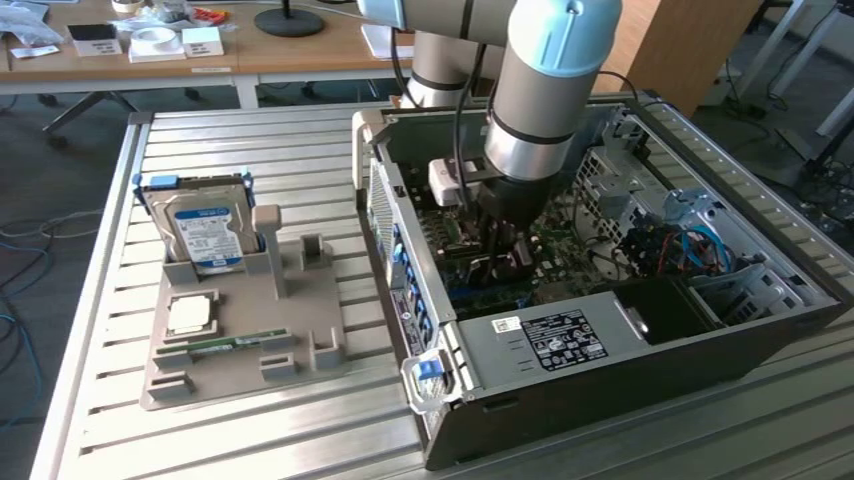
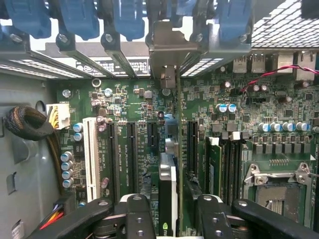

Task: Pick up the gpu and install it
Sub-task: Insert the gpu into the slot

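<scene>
A: Open PC case on slatted table, arm reaching down inside over motherboard. Grey parts holder on the exterior view's left, well apart from the case.

B: Gripper part open, 1 black finger on each side of the gpu. Gap visible between pads and card on both sides; no clamping seen.

A: Gpu position: standing on edge in a motherboard slot, silver end bracket up at the rear slot openings among blue retainer clips. Seating depth along the slot: cannot tell.

B: Risks, as judgement. Card possibly only part-seated, cause being release before full push-down. Possible tilt or lift of the card on retreat, cause being a pad brushing the cooler face.

A: Obstructions: empty black slots just beside the card on 1 side, green RAM stick upright near the other finger. White slot farther off. Tight clearance for the fingers.

B: Elsewhere: braided cable at the case wall, clear of the card. Silver hard drive with blue-white label upright in the holder, untouched. Small green stick lying flat in the holder.
</scene>
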